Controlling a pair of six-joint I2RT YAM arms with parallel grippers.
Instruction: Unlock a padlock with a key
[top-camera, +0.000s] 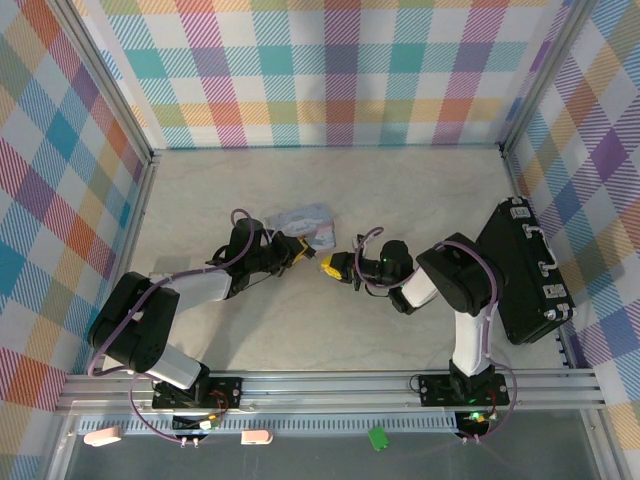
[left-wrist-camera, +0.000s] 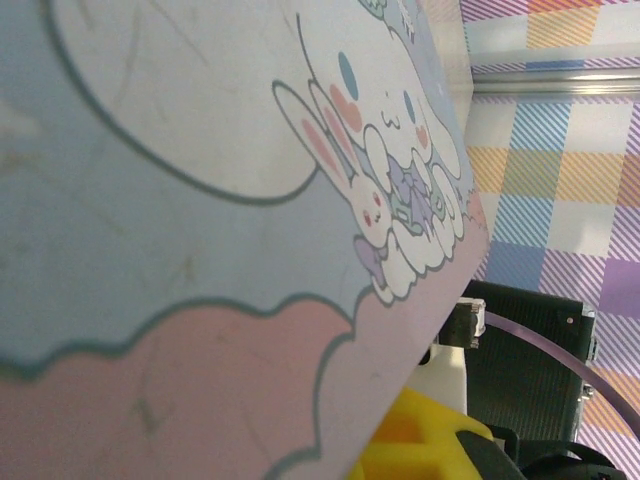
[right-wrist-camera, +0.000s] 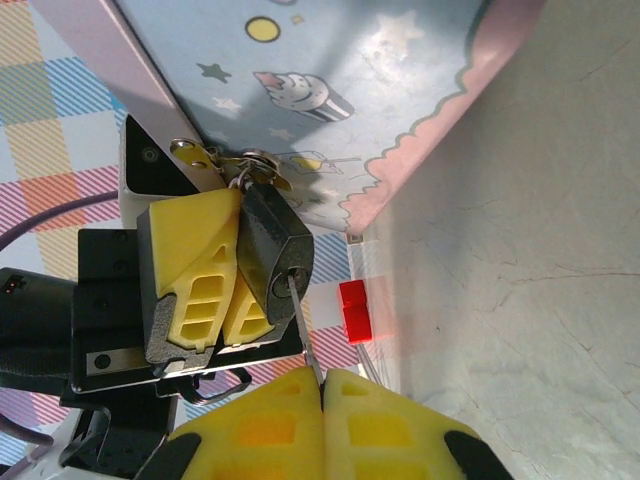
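The tabletop (top-camera: 300, 335) carries a big black case (top-camera: 522, 268) at the right of the top view and a pale-blue cartoon-printed tin (top-camera: 300, 222) at centre, with both arms converging on the tin's near edge. In the right wrist view the left hand (top-camera: 298, 251) sits at left centre, its yellow fingers clamped on the dark padlock (right-wrist-camera: 272, 250), which hangs from the tin's latch. The right hand (right-wrist-camera: 322, 388), at the bottom edge, is closed on the thin grey key (right-wrist-camera: 303, 330), whose blade reaches up into the padlock's keyhole.
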